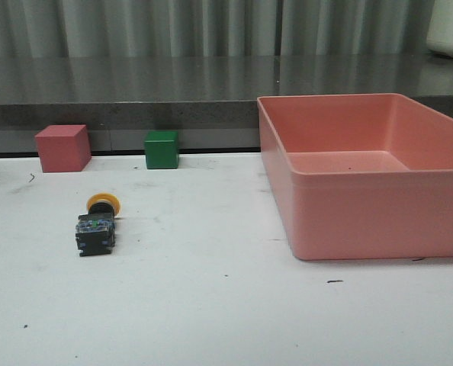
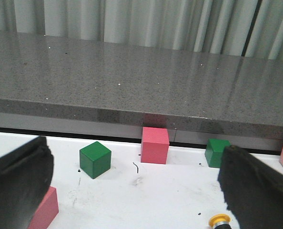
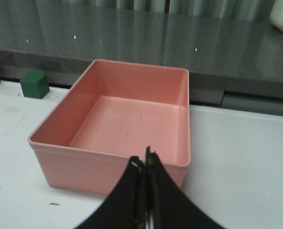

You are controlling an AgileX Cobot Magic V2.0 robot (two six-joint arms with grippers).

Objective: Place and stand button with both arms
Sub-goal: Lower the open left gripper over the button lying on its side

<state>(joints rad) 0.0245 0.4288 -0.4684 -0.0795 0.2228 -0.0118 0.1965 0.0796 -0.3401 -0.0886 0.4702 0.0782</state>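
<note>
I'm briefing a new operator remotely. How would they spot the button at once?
Start at the big pink bin on the white table's right side, then look left across bare tabletop. The button lies on its side there, nearer than the cubes: the only yellow-capped, black-bodied thing.

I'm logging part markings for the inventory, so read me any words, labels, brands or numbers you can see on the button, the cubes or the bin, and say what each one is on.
No readable text in any view.
button: bluish speckled patches on the body, too small and blurred to read.
pink bin: plain, no label.
pink cube and green cube: plain faces.
</note>
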